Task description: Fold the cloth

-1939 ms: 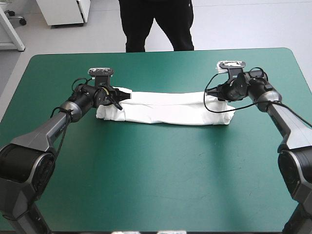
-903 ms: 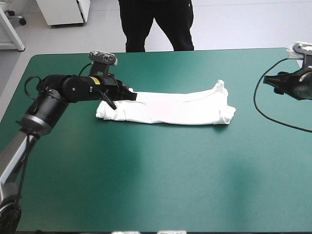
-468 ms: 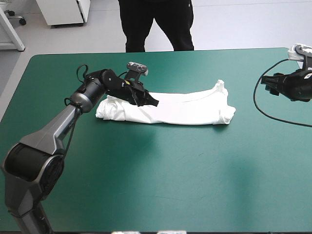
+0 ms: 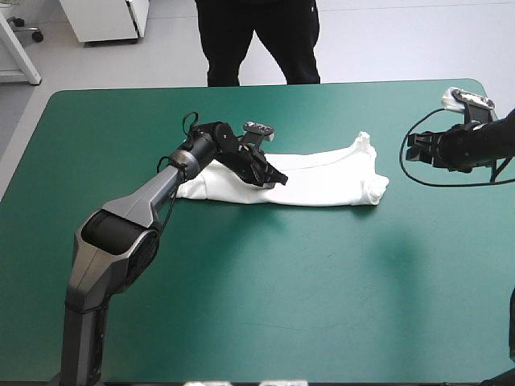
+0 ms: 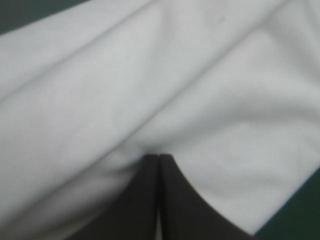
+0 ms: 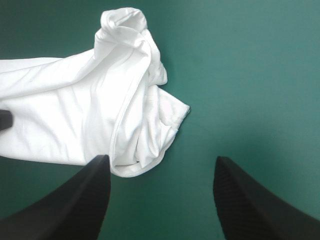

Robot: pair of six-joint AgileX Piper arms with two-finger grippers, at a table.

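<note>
Two tools on this job, but only one is working right now.

High view: my left tool (image 4: 272, 174) is closed over the T-shirt (image 4: 322, 181), a long white band lying toward the far side of the teal-green surface (image 4: 257, 305). I'm moving across it toward the right end. My right tool (image 4: 414, 150) sits apart from the shirt, near the right edge. My take: get a firm pinch, stay high enough that the layer doesn't drag and bunch, and lay it edge on edge.

Left wrist view: black fingers meet, white cloth all around them.

Right wrist view: fingers wide apart and empty, with the crumpled right end just ahead.

Compared with earlier, my left tool has travelled from the shirt's left end toward its middle. The right one, which had pulled out toward the edge, has crept back in a bit.
</note>
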